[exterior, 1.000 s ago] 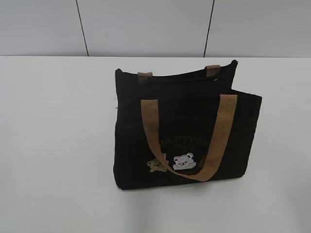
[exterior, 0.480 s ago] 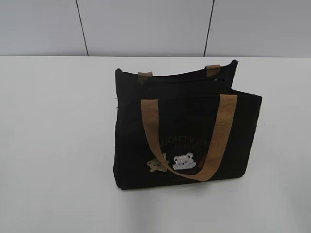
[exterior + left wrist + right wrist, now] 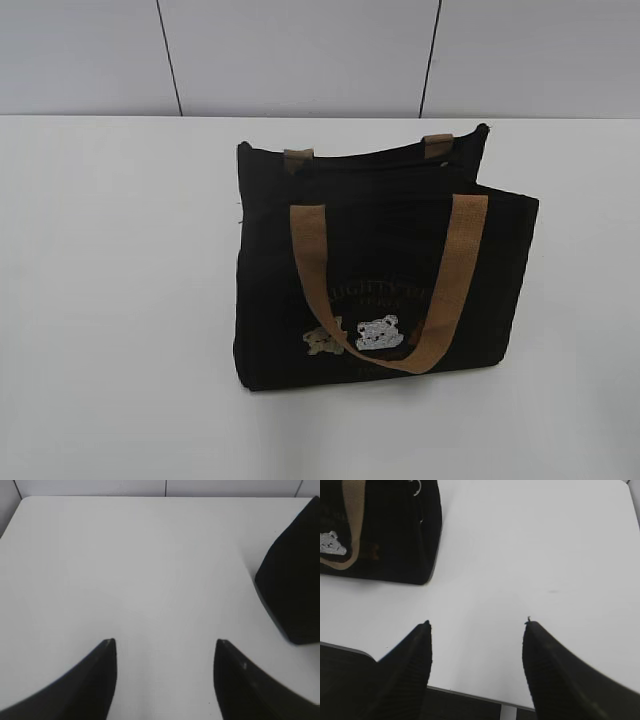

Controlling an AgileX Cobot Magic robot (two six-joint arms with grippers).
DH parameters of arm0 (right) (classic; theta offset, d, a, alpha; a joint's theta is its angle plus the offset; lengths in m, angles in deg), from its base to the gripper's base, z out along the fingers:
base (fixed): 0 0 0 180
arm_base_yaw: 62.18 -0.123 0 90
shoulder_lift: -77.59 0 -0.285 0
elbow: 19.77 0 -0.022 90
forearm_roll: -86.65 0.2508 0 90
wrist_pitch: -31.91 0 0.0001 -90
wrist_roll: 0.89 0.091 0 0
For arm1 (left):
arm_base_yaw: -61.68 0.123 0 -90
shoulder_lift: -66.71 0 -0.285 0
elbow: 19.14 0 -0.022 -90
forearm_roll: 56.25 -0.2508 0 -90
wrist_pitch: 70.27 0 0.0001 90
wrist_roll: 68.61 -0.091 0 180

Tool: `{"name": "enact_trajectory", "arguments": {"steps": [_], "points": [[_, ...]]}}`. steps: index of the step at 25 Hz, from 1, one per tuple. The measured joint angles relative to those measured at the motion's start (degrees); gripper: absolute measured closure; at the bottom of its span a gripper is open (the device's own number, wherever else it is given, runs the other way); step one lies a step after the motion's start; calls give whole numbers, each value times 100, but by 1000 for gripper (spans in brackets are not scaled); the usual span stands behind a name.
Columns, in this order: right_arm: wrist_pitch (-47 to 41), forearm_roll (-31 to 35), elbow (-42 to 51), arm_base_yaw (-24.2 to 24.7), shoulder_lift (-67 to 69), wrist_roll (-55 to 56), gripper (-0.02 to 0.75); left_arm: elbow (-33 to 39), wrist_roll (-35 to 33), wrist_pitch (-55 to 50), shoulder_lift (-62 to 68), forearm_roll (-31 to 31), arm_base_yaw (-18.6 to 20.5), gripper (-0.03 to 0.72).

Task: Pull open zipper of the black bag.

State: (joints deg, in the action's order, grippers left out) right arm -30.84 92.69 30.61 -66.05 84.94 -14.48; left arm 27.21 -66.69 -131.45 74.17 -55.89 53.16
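With both tools (left tool (image 3: 162,645), right tool (image 3: 476,625)) released and empty, the tan webbing handle (image 3: 452,280) draped down the centre-frame rectangular black fabric bag (image 3: 380,270) could be grabbed instead of the thin black zipper (image 3: 390,163).

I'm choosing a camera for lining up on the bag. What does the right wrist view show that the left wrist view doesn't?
Only the right wrist view: the bag's front, a tan handle, a white bear patch, a small metal ring and the table's near edge. Only the left wrist view: the wall behind the table. Both: the open claw over bare table, apart from the black bag.
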Motion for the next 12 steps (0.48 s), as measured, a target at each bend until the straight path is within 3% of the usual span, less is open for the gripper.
{"name": "enact_trajectory", "arguments": {"steps": [12], "points": [[0,15,0,208,0,0,297,0,0,0,0,0,637,251]]}}
